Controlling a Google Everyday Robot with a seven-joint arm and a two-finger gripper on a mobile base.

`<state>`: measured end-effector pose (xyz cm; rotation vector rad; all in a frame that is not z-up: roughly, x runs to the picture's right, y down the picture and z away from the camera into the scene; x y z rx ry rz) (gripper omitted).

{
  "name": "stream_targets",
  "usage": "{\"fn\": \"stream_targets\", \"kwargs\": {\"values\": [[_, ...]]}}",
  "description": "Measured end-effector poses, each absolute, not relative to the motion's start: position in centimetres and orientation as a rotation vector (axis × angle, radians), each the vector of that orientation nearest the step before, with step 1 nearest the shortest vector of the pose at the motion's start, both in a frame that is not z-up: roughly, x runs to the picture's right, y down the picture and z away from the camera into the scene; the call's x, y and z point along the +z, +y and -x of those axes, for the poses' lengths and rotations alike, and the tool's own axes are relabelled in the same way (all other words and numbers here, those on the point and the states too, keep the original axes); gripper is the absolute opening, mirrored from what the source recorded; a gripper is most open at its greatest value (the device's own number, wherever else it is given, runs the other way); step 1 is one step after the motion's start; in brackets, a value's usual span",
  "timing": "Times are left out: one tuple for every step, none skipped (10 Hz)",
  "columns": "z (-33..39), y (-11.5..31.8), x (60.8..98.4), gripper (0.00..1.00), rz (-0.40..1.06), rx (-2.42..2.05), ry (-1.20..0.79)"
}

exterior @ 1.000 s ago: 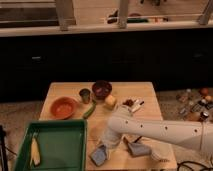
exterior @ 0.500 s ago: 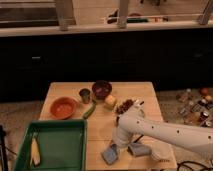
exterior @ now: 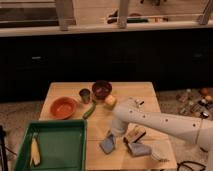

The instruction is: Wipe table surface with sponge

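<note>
Reaching in from the right edge, the white arm (exterior: 165,122) is lying low across the table surface (exterior: 145,92), and the gripper (exterior: 111,139) is pointing down at the front part of the tabletop with its fingers pressed shut on the sponge (exterior: 107,145), which is sitting tilted against the wood. Just to the right, a greyish-blue block (exterior: 139,148) is resting near the front edge. Farther back, an orange bowl (exterior: 63,107), a metal cup (exterior: 85,95), a dark bowl (exterior: 102,90), a pale yellow chunk (exterior: 110,102) and a green vegetable (exterior: 89,111) are standing, while a green tray (exterior: 55,145) is overlapping the table's front left corner.
</note>
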<state>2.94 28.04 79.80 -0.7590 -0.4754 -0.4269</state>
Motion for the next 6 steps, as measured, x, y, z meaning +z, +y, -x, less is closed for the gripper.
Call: {"fn": "stream_targets", "kwargs": {"values": [[-2.4, 28.0, 79.9, 0.0, 0.757, -0.438, -0.481], [-2.4, 28.0, 79.9, 0.0, 0.756, -0.434, -0.484], [-2.4, 28.0, 79.9, 0.0, 0.754, -0.433, -0.484], [-2.3, 28.0, 79.9, 0.0, 0.755, -0.437, -0.484], [-2.2, 28.1, 79.7, 0.0, 0.753, -0.447, -0.491], [1.6, 29.8, 76.9, 0.0, 0.737, -0.534, -0.574]]}}
